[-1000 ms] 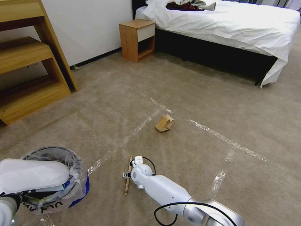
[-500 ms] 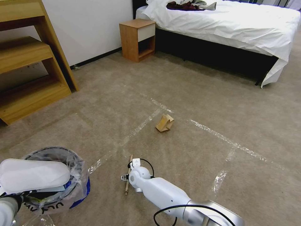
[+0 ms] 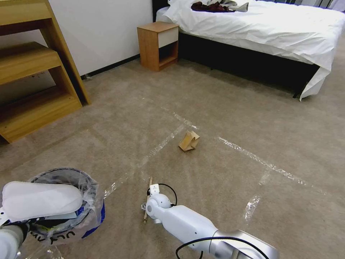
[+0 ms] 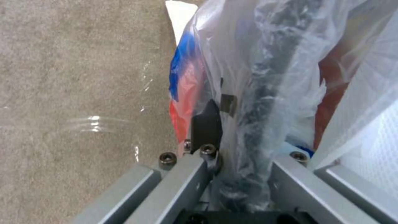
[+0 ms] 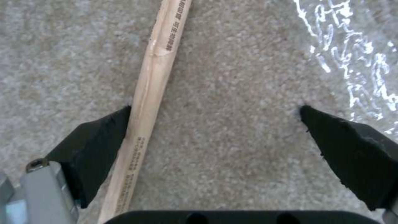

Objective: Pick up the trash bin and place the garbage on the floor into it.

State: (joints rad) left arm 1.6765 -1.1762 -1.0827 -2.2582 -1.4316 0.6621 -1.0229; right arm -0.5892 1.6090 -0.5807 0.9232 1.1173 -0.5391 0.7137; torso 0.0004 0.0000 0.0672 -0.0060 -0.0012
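Straddling the thin wooden stick [image 5: 145, 102] on the carpeted floor [image 3: 222, 108], the right claw [image 5: 215, 124] has drawn back toward the robot since a second ago, its jaws spread wide, one pad touching the stick. The left claw [image 4: 232, 155] stays clamped on the trash bin [image 3: 77, 212] rim. Folded brown cardboard [image 3: 188, 141] waits farther off, so the grasp looks near.

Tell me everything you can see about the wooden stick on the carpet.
The wooden stick is thin, pale and light brown, with small dark lettering printed along it and a split or seam partway down. It lies flat on the carpet, beside a shiny tape strip. The right tool is open around it at floor level: the stick lies right against one black finger, far from the other. In the head view it pokes out from behind the right wrist.
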